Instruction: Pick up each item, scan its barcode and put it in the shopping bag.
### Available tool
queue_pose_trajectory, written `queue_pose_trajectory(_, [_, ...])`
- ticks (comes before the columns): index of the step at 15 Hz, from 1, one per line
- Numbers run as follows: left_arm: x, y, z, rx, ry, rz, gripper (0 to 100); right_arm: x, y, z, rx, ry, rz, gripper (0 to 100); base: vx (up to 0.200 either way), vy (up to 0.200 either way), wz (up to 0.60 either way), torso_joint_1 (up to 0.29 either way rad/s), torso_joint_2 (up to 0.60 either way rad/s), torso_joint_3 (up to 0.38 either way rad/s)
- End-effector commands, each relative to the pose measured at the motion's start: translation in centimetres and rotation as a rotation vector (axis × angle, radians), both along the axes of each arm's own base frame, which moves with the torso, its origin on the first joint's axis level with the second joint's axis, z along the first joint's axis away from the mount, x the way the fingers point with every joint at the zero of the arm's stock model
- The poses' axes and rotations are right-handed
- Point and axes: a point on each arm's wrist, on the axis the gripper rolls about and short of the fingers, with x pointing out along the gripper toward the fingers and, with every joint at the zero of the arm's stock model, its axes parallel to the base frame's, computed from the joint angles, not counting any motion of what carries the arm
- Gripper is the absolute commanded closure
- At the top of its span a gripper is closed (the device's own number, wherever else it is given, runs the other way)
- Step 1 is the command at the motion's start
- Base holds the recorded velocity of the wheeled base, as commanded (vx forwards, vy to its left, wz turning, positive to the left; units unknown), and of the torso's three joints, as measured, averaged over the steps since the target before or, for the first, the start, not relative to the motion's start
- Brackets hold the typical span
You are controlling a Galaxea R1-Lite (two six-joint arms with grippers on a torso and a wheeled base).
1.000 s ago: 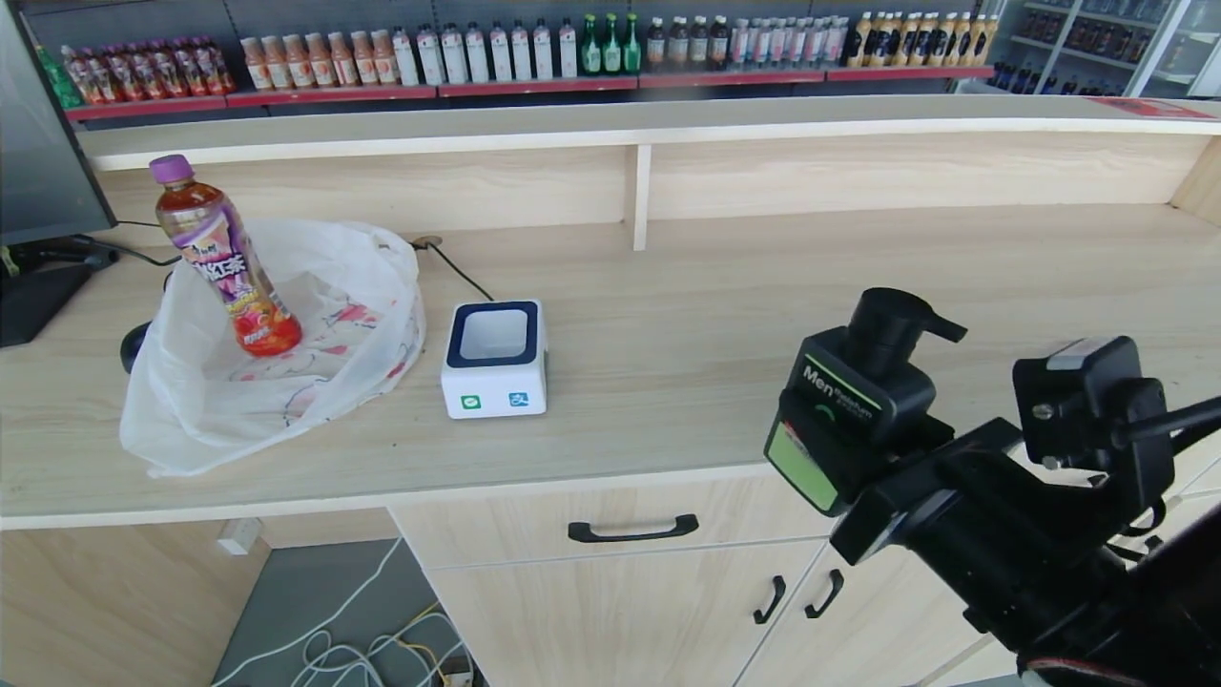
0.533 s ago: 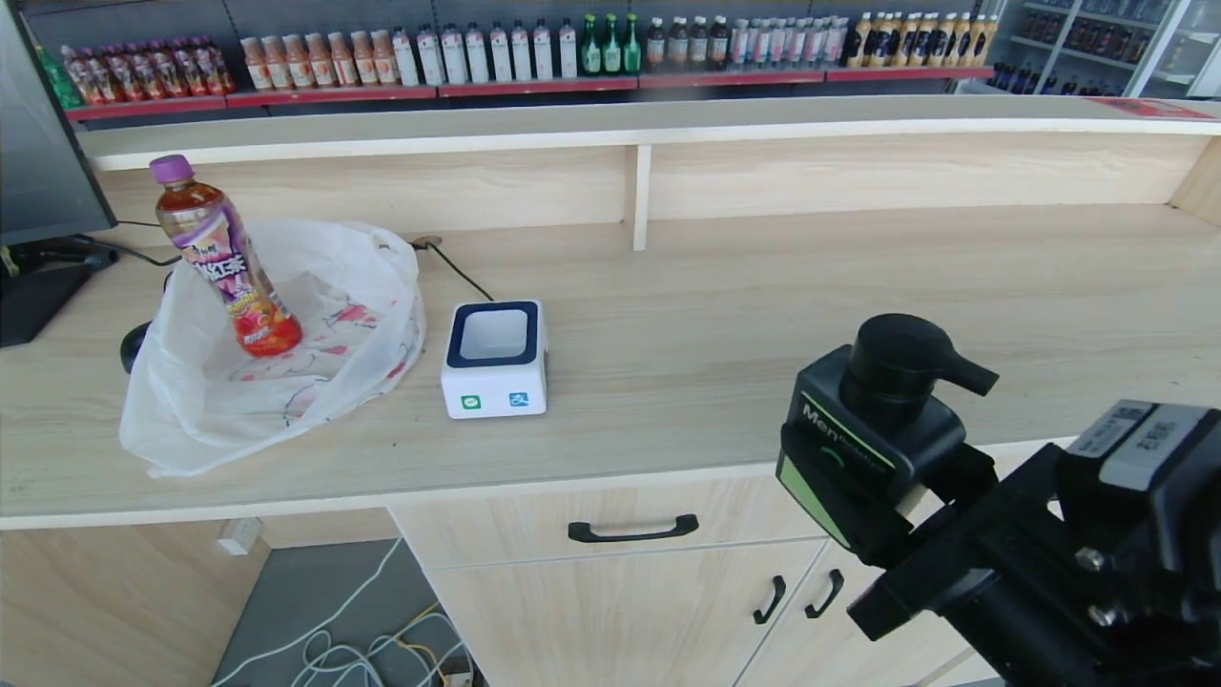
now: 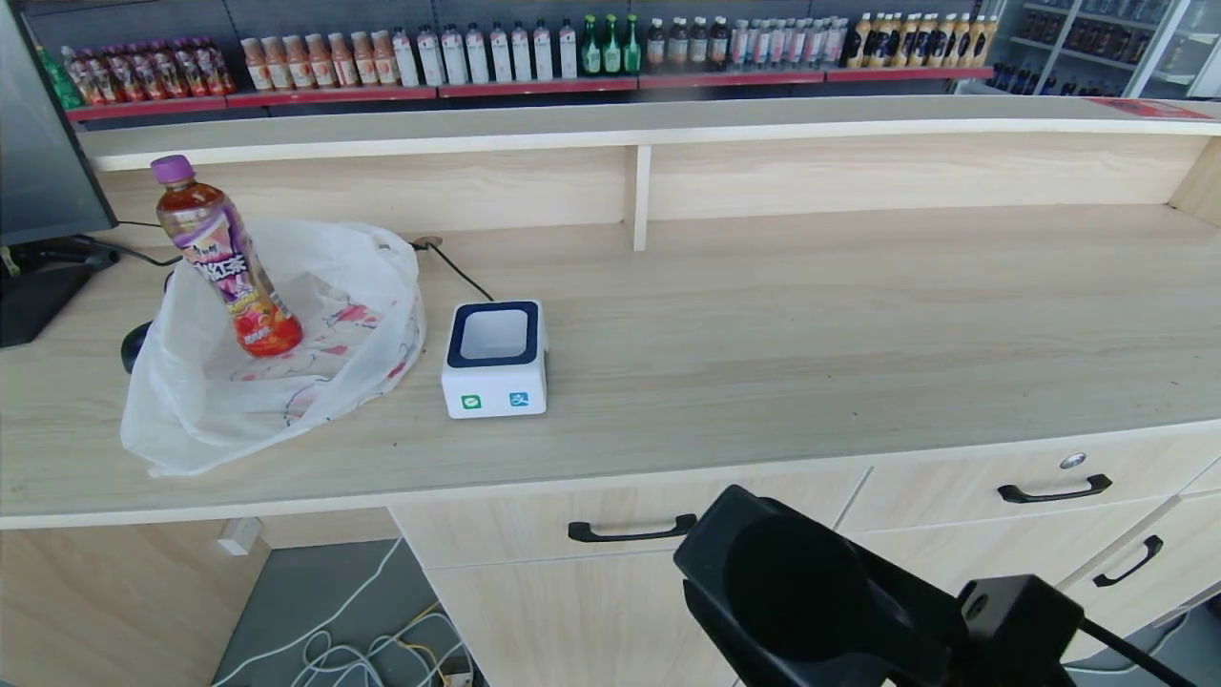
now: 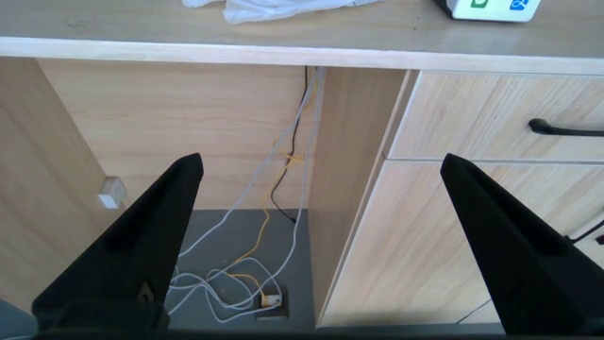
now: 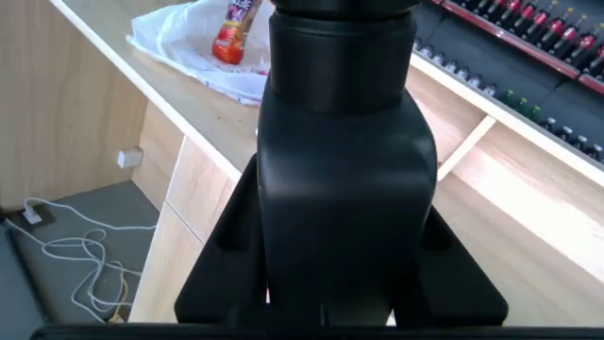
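Quick status from the remote seat. The right gripper is clamped on the black pump bottle, one finger on each flat side, which I'd say is why it doesn't twist in the grip. The bottle hangs in front of the cabinets, above counter height and well apart from the scanner. Its pump top is tipped toward the head camera, so I can't see a label or barcode from here.

The scanner sits just beside the bag with its window facing up. That layout makes sense to me: swipe, then drop, all in one short move. It also means the barcode side has to point down over that window, so I reckon the bottle needs moving over the scanner and turning first.

The tea bottle is already standing in the bag, leaning a bit, with the plastic slumped open around it. There's room next to it, but the tall tea bottle could get knocked over when the pump bottle goes in.

The left gripper is parked in front of the counter, a little above its top, jaws spread wide and holding nothing, looking at the cables on the floor. It's out of the way there, I guess.
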Motion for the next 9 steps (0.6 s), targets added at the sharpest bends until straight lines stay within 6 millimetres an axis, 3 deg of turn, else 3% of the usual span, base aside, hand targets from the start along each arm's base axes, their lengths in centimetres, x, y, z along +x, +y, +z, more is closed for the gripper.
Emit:
queue_pose_trajectory(1, [0.00, 0.00, 0.00, 0.000, 0.000, 0.000, 0, -0.36, 1.09, -0.76, -0.053, -0.016, 0.040, 100, 0.000, 0.000, 0.00, 0.000, 0.00, 0.000])
queue_pose_trajectory(9, [0.00, 0.00, 0.00, 0.000, 0.000, 0.000, 0, -0.26, 1.36, -0.11, -0.303, -0.351, -0.059, 100, 0.000, 0.000, 0.00, 0.000, 0.00, 0.000])
